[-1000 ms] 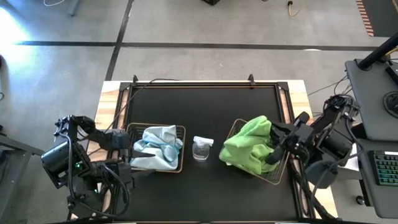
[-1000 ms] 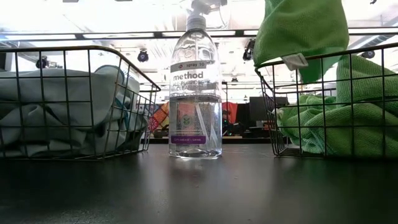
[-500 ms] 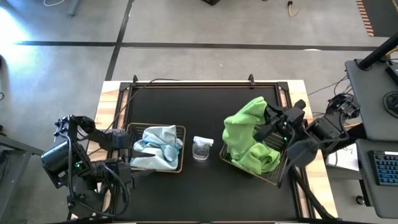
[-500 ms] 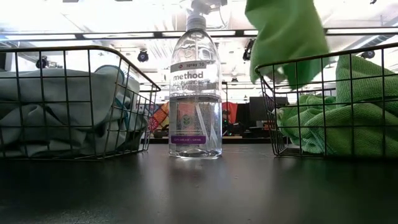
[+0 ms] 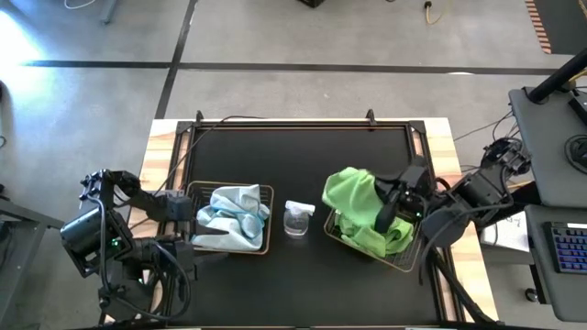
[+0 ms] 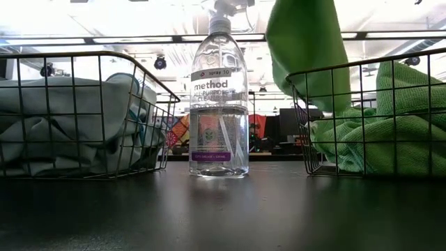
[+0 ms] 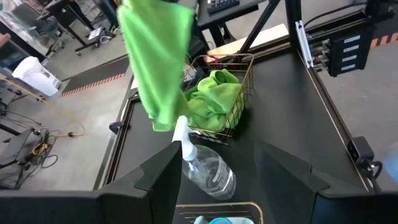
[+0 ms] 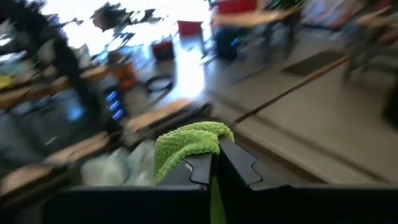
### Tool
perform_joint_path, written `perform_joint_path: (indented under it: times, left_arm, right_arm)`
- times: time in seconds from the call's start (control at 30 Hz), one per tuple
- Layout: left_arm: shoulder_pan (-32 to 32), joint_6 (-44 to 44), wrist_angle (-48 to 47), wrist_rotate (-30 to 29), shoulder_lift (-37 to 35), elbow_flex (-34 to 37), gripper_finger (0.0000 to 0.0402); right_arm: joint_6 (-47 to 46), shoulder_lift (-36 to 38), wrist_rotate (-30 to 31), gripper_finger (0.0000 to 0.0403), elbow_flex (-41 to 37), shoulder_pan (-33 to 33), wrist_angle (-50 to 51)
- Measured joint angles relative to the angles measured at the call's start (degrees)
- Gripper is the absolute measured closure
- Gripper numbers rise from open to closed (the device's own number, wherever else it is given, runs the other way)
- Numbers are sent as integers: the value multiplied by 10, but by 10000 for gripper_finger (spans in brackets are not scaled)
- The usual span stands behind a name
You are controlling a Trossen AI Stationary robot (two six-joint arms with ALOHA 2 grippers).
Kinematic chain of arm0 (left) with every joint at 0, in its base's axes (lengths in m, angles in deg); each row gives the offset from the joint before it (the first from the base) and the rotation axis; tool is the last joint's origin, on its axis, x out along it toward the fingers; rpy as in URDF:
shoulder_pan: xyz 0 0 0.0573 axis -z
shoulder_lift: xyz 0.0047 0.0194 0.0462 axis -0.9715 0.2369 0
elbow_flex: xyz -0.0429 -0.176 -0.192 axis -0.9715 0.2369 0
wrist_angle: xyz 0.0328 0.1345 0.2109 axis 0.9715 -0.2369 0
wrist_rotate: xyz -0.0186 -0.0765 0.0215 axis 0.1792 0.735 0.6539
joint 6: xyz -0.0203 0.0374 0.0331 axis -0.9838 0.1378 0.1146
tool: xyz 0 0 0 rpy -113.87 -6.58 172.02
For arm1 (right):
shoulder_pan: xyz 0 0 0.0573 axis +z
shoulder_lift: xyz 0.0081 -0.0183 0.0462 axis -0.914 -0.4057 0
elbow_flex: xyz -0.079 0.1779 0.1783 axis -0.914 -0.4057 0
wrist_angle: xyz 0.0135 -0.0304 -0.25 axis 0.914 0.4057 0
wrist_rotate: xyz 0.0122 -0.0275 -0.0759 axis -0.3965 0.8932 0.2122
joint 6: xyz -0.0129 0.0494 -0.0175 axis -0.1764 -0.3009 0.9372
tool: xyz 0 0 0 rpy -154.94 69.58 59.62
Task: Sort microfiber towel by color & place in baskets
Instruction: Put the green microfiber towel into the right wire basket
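Gripping a lime green towel point(image 5: 353, 188), the right pincer point(image 5: 385, 203) is clamped shut on the cloth's upper fold, as the right wrist view shows, with green fabric bunched above the two dark fingers point(image 8: 239, 163). The cloth hangs lifted over the right basket point(image 5: 415, 255), its lower part draping past the basket's near rim toward the spray bottle point(image 5: 297, 218). More green towels point(image 6: 390, 132) lie heaped inside that basket. From the low view the raised cloth hangs behind the upper corner of the wire wall.

The bottle, clear with a label reading "method", stands upright on the black counter point(image 5: 303, 156) between the two baskets, apart from both.

The left basket point(image 5: 268, 194) holds pale blue towels point(image 5: 229, 215), crumpled and filling it. The left pincer point(image 7: 214, 162) waits at the counter's left edge beside this basket, fingers spread apart and holding nothing.
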Motion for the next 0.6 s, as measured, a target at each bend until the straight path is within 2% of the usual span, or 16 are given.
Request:
perform_joint_path:
  times: [0.2, 0.3, 0.43, 0.6]
  left_arm:
    - [0, -3, 0, 0, 0, 0, 216]
    - [0, -3, 0, 0, 0, 0, 216]
    - [0, -3, 0, 0, 0, 0, 216]
    - [0, -3, 0, 0, 0, 0, 216]
  right_arm:
    - [-59, 16, -109, 394, 2, 0, 98]
    - [-144, 27, -158, 394, 10, 0, 193]
    - [-272, 36, -194, 394, 11, 0, 302]
    - [-337, 36, -234, 394, 11, 0, 367]
